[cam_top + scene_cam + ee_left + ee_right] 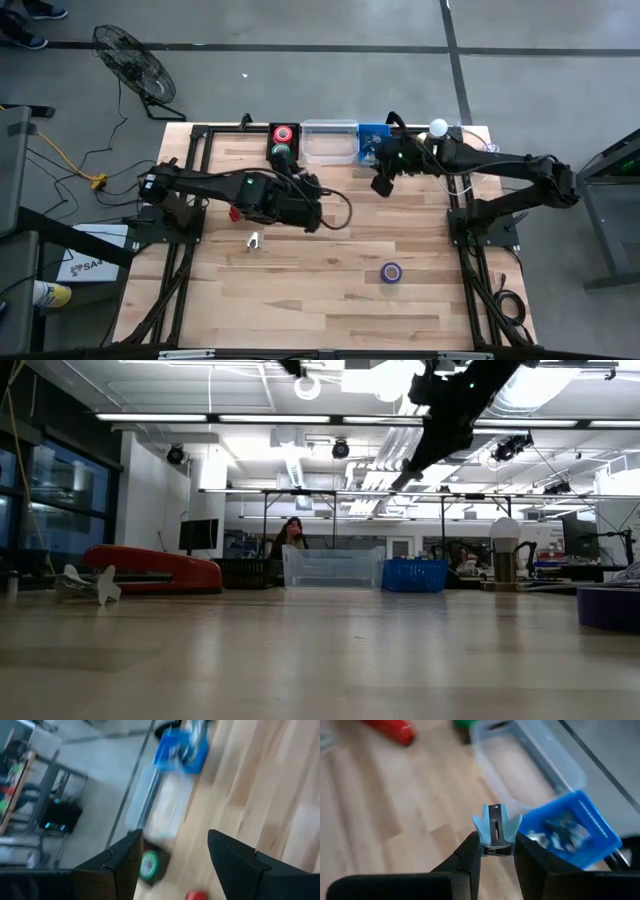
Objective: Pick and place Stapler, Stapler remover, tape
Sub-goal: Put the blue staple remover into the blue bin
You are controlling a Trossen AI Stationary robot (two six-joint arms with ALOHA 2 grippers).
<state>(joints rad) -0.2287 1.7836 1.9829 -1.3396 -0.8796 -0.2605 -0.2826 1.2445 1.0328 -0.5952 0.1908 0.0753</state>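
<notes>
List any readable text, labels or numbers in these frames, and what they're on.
"SA": partial print on the white sheet lying on the floor left of the table; the rest is cut off or too small.
Nothing else legible: the stapler, blue bin and clear bin show no readable markings.
</notes>
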